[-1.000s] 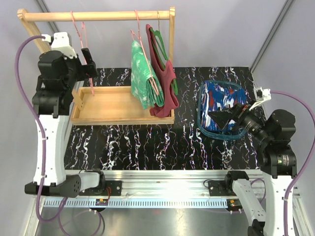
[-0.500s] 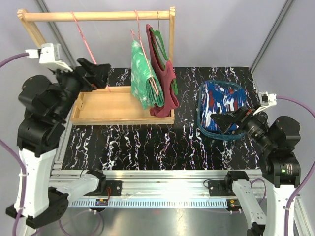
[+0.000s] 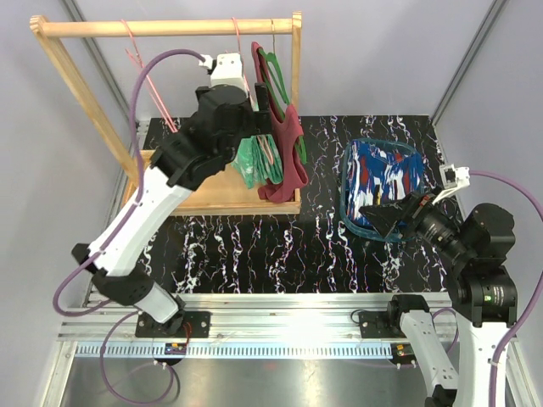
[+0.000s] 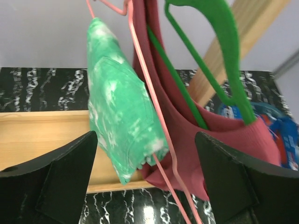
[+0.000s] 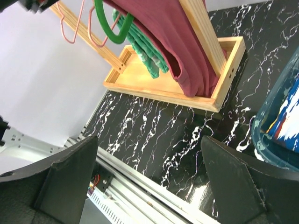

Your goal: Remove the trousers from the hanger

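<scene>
The bright green trousers (image 4: 121, 116) hang folded over a pink wire hanger (image 4: 156, 116) on the wooden rail (image 3: 170, 27). My left gripper (image 4: 147, 182) is open, its jaws wide on either side of the trousers' lower end and not touching them. In the top view my left wrist (image 3: 222, 110) covers most of the green trousers (image 3: 250, 165). The blue trousers with red and white splashes (image 3: 383, 172) lie folded in a blue basket (image 3: 349, 212). My right gripper (image 3: 386, 216) is open and empty over the basket's near rim.
A maroon garment (image 3: 288, 157) hangs on a green hanger (image 4: 219, 56) just right of the green trousers. An empty pink hanger (image 3: 140, 64) hangs at the rail's left. The rack stands in a wooden tray (image 3: 195, 203), also seen in the right wrist view (image 5: 187, 95).
My left arm has swung from the far left of the rack across to the green trousers, jaws open around their lower end. My right gripper has barely moved.
</scene>
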